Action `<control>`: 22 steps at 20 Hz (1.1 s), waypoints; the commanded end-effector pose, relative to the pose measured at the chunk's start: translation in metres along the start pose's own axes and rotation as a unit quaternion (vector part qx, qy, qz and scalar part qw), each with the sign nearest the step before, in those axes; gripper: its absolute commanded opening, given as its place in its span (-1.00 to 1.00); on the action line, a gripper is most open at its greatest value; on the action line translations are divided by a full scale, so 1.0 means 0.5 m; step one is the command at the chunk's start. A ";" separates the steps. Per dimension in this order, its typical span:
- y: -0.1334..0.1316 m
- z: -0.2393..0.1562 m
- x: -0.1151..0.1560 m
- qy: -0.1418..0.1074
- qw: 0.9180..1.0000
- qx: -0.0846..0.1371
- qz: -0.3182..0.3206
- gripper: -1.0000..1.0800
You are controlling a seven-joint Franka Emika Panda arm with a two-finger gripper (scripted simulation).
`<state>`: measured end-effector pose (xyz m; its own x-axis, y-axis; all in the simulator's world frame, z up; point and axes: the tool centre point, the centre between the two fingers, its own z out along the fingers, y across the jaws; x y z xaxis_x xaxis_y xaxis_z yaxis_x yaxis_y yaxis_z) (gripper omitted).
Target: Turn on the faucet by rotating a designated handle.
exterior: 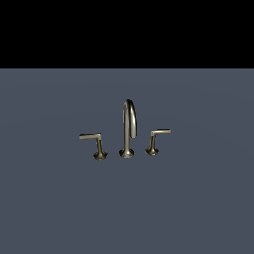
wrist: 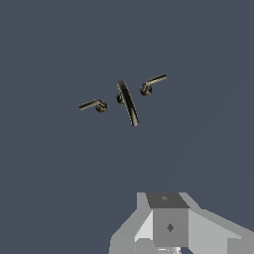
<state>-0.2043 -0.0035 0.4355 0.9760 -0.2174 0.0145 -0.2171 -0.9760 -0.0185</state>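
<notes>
The faucet (exterior: 128, 130) is a small brushed-steel set on a flat grey surface. Its tall gooseneck spout (wrist: 127, 102) stands in the middle, with a low lever on each side. The handle (exterior: 156, 140) stands on the exterior view's right, its short flat bar pointing right; it also shows in the wrist view (wrist: 152, 84). The twin lever (exterior: 96, 144) stands on the exterior view's left, its longer bar jutting left. Only the grey body of my gripper (wrist: 169, 225) shows, at the edge of the wrist view, well away from the faucet and touching nothing. Its fingers cannot be made out. The exterior view does not show the arm.
A plain blue-grey floor (exterior: 198, 208) spreads around the faucet on all sides. A black band fills the top of the exterior view.
</notes>
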 end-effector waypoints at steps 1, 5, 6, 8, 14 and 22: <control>-0.009 0.034 0.023 0.000 1.000 0.000 0.029 -1.00; -0.020 0.094 0.066 0.000 0.997 -0.001 0.081 -1.00; -0.023 0.110 0.077 0.000 0.996 -0.001 0.095 -1.00; -0.026 0.141 0.100 0.000 0.993 -0.001 0.121 -1.00; -0.030 0.231 0.169 -0.001 0.980 -0.002 0.199 -1.00; -0.018 0.345 0.255 -0.001 0.956 -0.004 0.294 -1.00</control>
<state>-0.0826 -0.0167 0.2760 0.7126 -0.7015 0.0023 -0.7014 -0.7126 -0.0150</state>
